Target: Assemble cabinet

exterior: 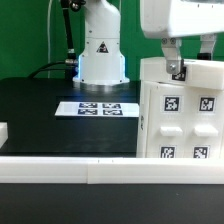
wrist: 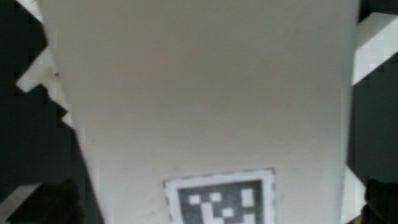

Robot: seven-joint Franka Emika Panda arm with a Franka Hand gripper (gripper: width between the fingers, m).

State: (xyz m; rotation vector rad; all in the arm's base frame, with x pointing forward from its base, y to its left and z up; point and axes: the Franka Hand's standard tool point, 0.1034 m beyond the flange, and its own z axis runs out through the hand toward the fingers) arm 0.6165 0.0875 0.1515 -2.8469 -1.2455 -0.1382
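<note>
The cabinet (exterior: 180, 115) is a big white box with black-and-white tags. It stands at the exterior view's right, and the front rail hides its bottom. My gripper (exterior: 178, 68) comes down from above around a white panel on top of the cabinet, with its dark fingertips on either side. In the wrist view a white cabinet panel (wrist: 196, 100) fills the frame very close up, and one tag (wrist: 222, 200) shows on it. The panel runs between the jaws, and dark finger shapes flank it at the frame's edges. The gripper looks open over the cabinet.
The marker board (exterior: 100, 108) lies flat on the black table in the middle. The arm's white base (exterior: 100, 50) stands behind it. A white rail (exterior: 70, 166) runs along the front. A small white piece (exterior: 3, 131) sits at the exterior view's left edge.
</note>
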